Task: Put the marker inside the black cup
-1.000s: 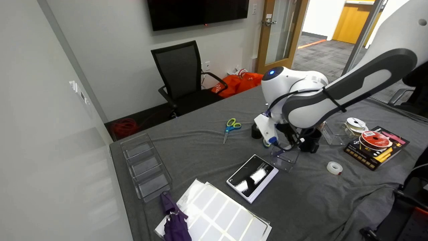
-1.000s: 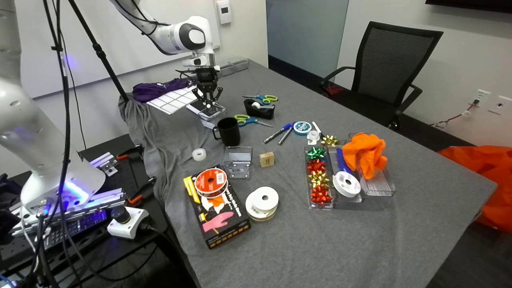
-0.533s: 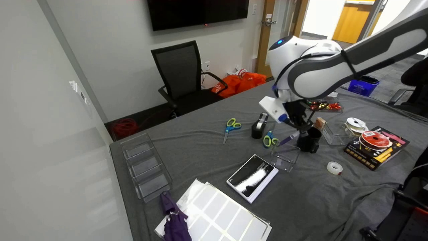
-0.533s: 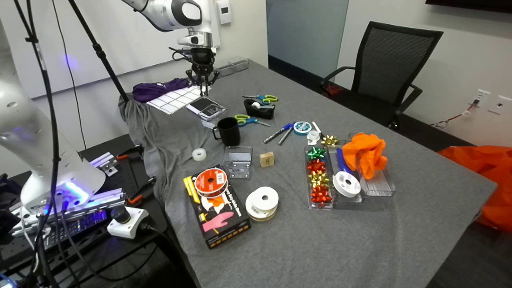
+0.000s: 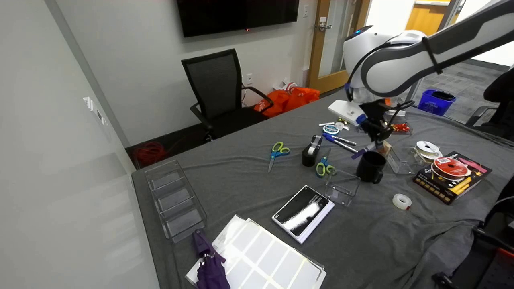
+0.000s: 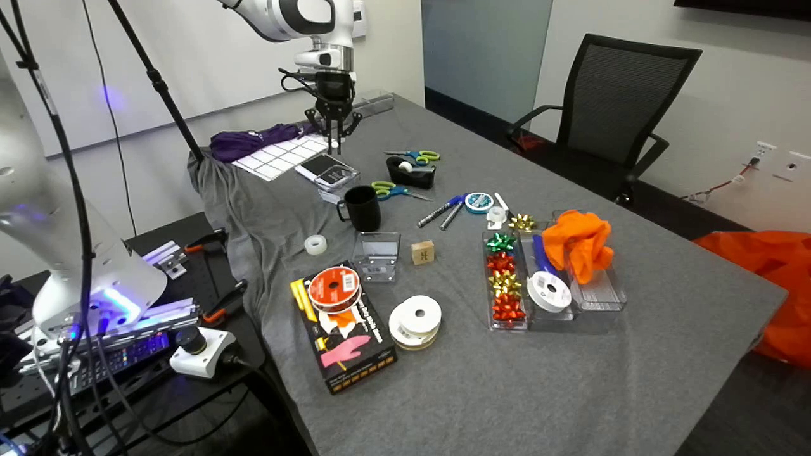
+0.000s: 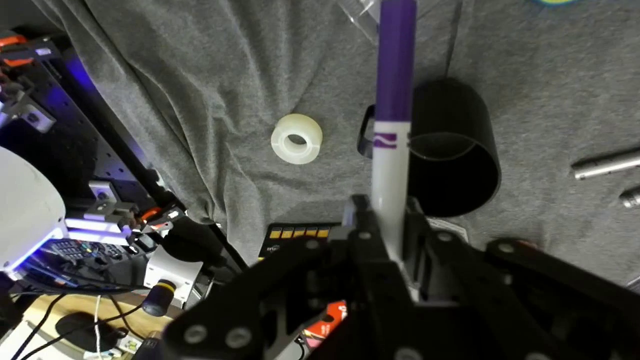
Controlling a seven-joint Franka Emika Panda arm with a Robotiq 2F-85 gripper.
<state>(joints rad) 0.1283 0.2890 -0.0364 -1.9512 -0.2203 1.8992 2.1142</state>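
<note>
The marker (image 7: pixel 394 75), white with a purple cap, is pinched in my gripper (image 7: pixel 384 207), the cap pointing away from the fingers. In an exterior view the marker (image 5: pixel 362 151) hangs tilted in the air, overlapping the far side of the black cup (image 5: pixel 370 169). That cup stands upright on the table, has a handle, and shows its dark open mouth in the wrist view, right beside the marker's body. My gripper (image 6: pixel 334 147) is held above table height behind the black cup (image 6: pixel 363 210) in an exterior view, where the marker is hard to make out.
Close to the cup are green-handled scissors (image 6: pixel 384 188), a tape dispenser (image 6: pixel 410 173), a white tape roll (image 6: pixel 315 244), a clear stand (image 5: pixel 341 192) and a wooden block (image 6: pixel 422 252). Two blue-capped pens (image 6: pixel 437 214) lie nearby. A glove box (image 6: pixel 342 342) bears a ribbon spool.
From low by the clear stand, my gripper has risen and carried the marker up and over toward the cup. The jaws have stayed closed on it; the cup has not moved.
</note>
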